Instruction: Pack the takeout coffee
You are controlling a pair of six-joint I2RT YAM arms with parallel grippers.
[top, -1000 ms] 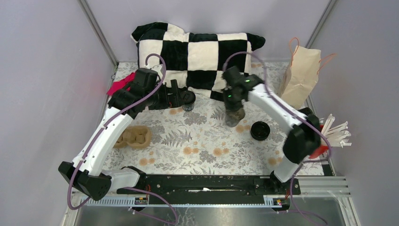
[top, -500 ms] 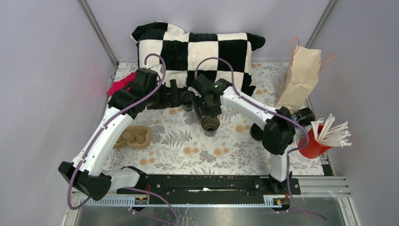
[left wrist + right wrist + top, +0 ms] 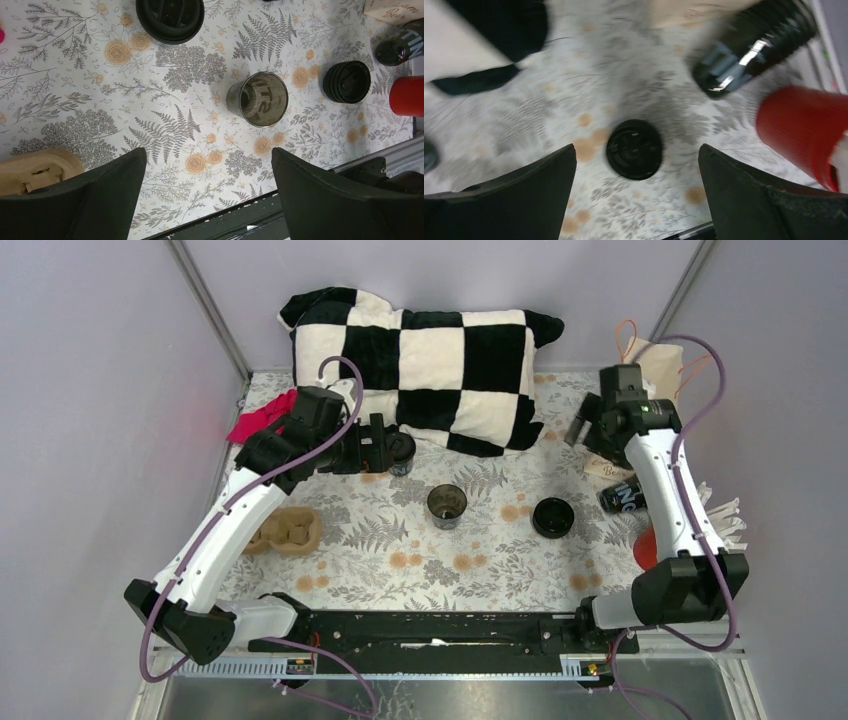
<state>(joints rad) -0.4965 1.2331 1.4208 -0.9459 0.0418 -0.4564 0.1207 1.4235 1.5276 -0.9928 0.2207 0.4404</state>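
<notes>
One takeout coffee cup [image 3: 402,450] with its black sip lid on stands at the pillow's front edge; it also shows at the top of the left wrist view, cup [image 3: 170,17]. My left gripper [image 3: 378,448] hovers beside it, open and empty, left gripper [image 3: 207,155]. A second black cup [image 3: 447,505] stands lidless mid-table, cup [image 3: 257,99]. A stack of black lids [image 3: 553,517] lies to the right, lid [image 3: 634,148]. My right gripper [image 3: 583,428] is raised at the back right, open and empty, right gripper [image 3: 636,150], looking down on that stack.
A brown pulp carrier [image 3: 285,530] lies at the left. A checkered pillow [image 3: 430,360] fills the back. A paper bag [image 3: 668,358] stands behind the right arm. A stack of dark cups [image 3: 622,495] lies by the red cup [image 3: 648,550] with its white straws [image 3: 725,520]. Pink cloth [image 3: 258,420] lies far left.
My right gripper let go of the lidless cup mid-table, opened wide and swung up to the back right by the paper bag. The left arm has stayed put.
</notes>
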